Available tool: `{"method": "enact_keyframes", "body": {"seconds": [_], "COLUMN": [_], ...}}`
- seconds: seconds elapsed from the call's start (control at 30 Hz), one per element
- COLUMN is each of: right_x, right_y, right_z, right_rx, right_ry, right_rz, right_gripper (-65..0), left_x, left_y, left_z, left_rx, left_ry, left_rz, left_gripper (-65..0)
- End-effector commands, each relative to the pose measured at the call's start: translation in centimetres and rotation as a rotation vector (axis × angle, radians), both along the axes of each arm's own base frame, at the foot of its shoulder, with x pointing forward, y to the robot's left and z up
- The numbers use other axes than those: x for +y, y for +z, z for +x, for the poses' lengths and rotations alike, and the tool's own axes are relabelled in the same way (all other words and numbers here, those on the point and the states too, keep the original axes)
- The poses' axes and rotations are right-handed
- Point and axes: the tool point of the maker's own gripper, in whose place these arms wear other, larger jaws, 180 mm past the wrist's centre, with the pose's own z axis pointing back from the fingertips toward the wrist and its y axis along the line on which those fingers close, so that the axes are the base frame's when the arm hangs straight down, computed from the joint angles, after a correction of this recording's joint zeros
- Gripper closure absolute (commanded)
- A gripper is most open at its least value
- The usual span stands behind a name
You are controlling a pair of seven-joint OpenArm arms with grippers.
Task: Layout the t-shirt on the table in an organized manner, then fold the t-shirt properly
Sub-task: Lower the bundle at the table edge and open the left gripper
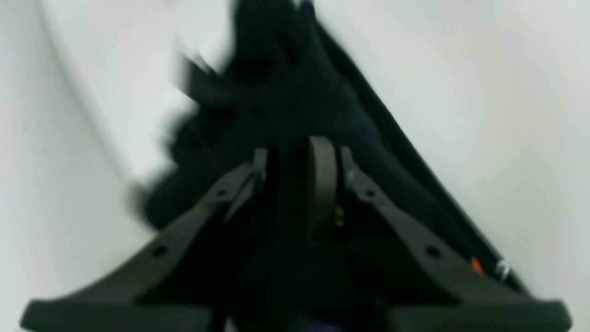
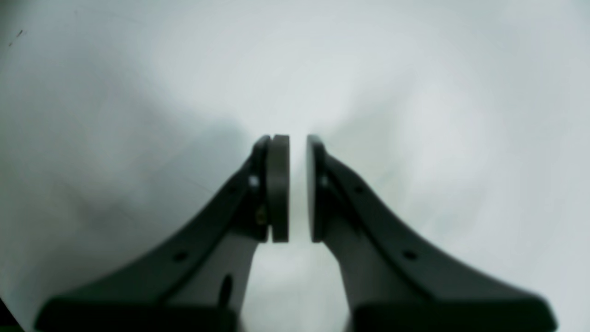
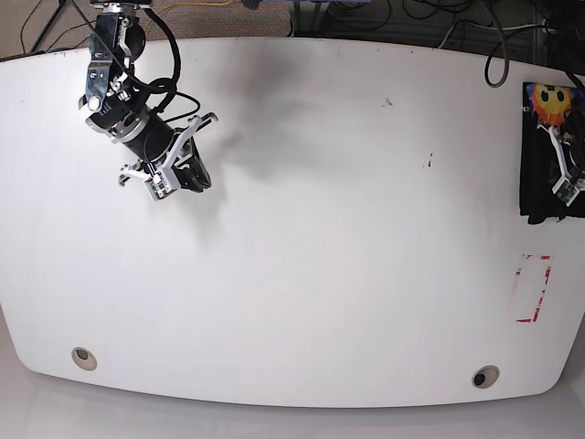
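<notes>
Jaws, left gripper (image 1: 295,184): clamped on a bunch of black cloth of the t-shirt (image 1: 286,97)
Jaws, right gripper (image 2: 297,189): nearly together, a narrow slit between the pads, nothing in them
T-shirt: bunched at the far right edge of the worktop (image 3: 320,229) in the base view, colourful print showing
Right gripper position: over bare worktop near the base view's upper left corner, well apart from the shirt

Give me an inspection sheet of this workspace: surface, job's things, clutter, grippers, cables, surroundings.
Surface: white table, glossy, small dark specks; two metal grommets; red-and-white mark near the right edge.
Job's things: black t-shirt bunched at the far right edge, not laid out.
Clutter: nothing seen.
Grippers: left gripper shut on the t-shirt; right gripper nearly shut, holding nothing.
Cables: dark cables behind the table.
Surroundings: floor, dim.
</notes>
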Motion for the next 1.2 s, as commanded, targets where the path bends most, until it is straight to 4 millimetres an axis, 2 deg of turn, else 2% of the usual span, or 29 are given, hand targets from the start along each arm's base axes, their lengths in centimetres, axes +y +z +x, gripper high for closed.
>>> {"method": "enact_keyframes", "body": {"seconds": [0.0,0.13,0.3,0.4,0.6,0.7,0.9,1.13,1.17], "right_x": [-0.4,-1.3,-2.5,-3.3,-3.4,-4.5,-5.6,-5.5,-5.5], "right_y": [2.6,3.6,3.6,3.4,2.9,2.3,2.0,-0.4,-0.7], "right_z": [0.6,0.9,1.3,1.6,2.2,1.7,0.0,-3.9,-4.8], "right_rx": [-0.084,-0.116,-0.123,-0.146,-0.245,-0.287,-0.336,-0.243,-0.229], "right_ry": [-0.010,-0.038,-0.079,-0.109,-0.158,-0.217,-0.289,-0.296,-0.303], "right_rz": [0.009,-0.001,-0.043,-0.095,-0.090,-0.048,0.030,0.035,0.052], "right_gripper": [-5.7,-5.7,-5.7,-5.7,-5.7,-5.7,-5.7,-5.7,-5.7], "left_x": [-0.2,-3.2,-8.5,-10.7,-14.7,-16.1,-17.2,-18.6,-18.8], "left_y": [4.0,6.3,8.4,8.6,8.9,8.1,6.4,3.1,2.4], "left_z": [1.7,2.7,3.5,3.8,3.5,2.1,-1.1,-6.0,-7.2], "left_rx": [-0.104,-0.205,-0.391,-0.501,-0.713,-0.770,-0.816,-0.755,-0.734], "left_ry": [-0.016,-0.060,-0.068,-0.030,0.030,0.065,0.150,0.286,0.310], "left_rz": [0.046,0.027,-0.104,-0.232,-0.490,-0.594,-0.673,-0.724,-0.730], "left_gripper": [-9.6,-9.4,-9.4,-9.4,-9.4,-9.4,-9.4,-9.4,-9.2]}}
